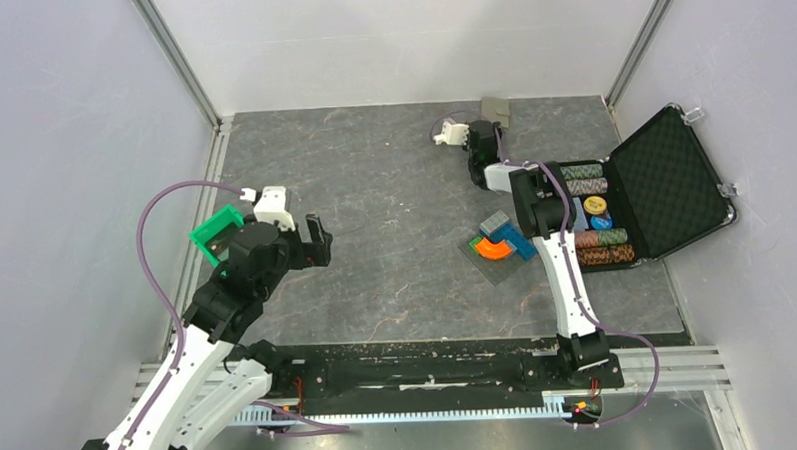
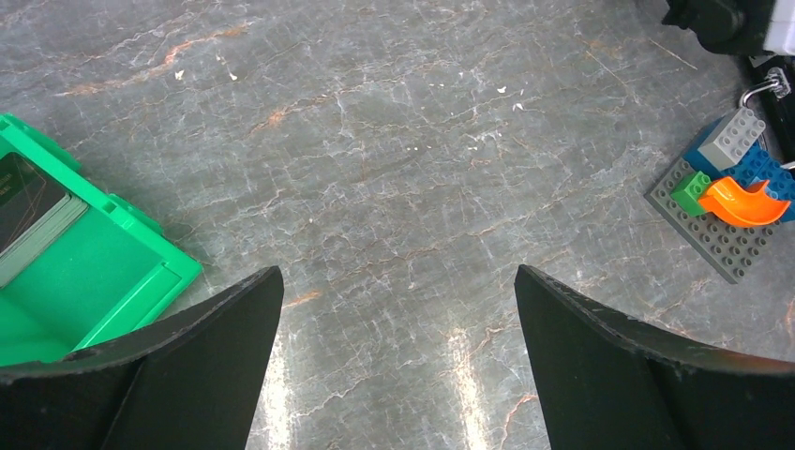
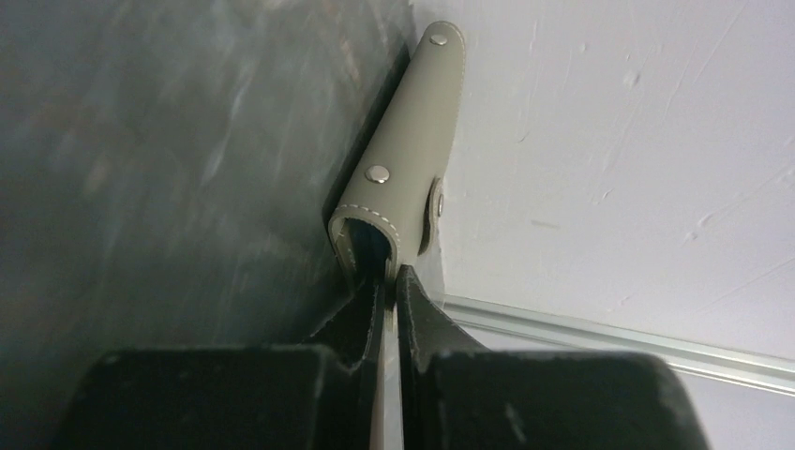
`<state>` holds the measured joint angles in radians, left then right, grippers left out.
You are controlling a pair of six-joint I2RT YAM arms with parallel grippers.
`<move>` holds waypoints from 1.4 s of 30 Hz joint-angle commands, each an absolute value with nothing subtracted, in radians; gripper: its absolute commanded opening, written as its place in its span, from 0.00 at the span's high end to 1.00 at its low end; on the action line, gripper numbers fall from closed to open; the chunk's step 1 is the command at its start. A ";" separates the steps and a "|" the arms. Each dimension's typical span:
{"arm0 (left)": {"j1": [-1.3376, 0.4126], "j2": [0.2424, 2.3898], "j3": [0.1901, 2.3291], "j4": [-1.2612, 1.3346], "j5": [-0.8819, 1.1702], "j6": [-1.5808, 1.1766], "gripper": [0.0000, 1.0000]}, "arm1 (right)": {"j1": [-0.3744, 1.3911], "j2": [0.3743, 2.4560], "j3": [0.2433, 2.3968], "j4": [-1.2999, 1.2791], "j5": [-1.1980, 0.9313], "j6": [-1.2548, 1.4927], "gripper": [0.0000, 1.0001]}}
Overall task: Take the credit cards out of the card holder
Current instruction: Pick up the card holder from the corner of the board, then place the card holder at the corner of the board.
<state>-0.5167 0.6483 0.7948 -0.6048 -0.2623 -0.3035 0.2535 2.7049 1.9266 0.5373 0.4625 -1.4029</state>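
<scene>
The card holder [image 3: 405,169] lies at the far edge of the desk [image 1: 373,186], tucked against the foot of the back wall [image 3: 609,141]. Its long axis runs straight away from the right pincer [image 3: 389,277], so its open, blue-lined mouth faces the fingertips. That pincer is drawn almost together on the near lip of the mouth. I cannot tell whether a card is caught there too, and no credit cards show outside the holder.

I judge that the coming pull must run back along that same axis, away from the wall and toward the arm's base. Nothing braces the holder in that direction, so it may simply follow the fingers.

The right arm is by far the nearer. The left pincer [image 2: 396,274] hangs with its fingers wide apart over the desk beside the green bin [image 2: 112,281], well apart from the holder. A Lego build [image 1: 500,246] and the open poker-chip case [image 1: 663,181] lie on the right arm's side.
</scene>
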 commanded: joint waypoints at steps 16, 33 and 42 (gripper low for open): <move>-0.510 0.557 0.809 -0.594 -0.243 -0.268 0.00 | 0.359 1.817 1.082 0.569 0.040 -0.601 1.00; -0.511 0.594 0.805 -0.592 -0.170 -0.277 0.00 | 0.607 1.390 0.793 0.315 -0.133 0.204 1.00; -0.511 0.607 0.809 -0.599 -0.148 -0.293 0.00 | 0.798 1.194 0.573 0.283 -0.034 0.325 1.00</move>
<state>-0.5163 0.6037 0.7948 -0.6079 -0.1738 -0.3038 0.7391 1.2682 0.6285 0.2687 -0.0727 0.2230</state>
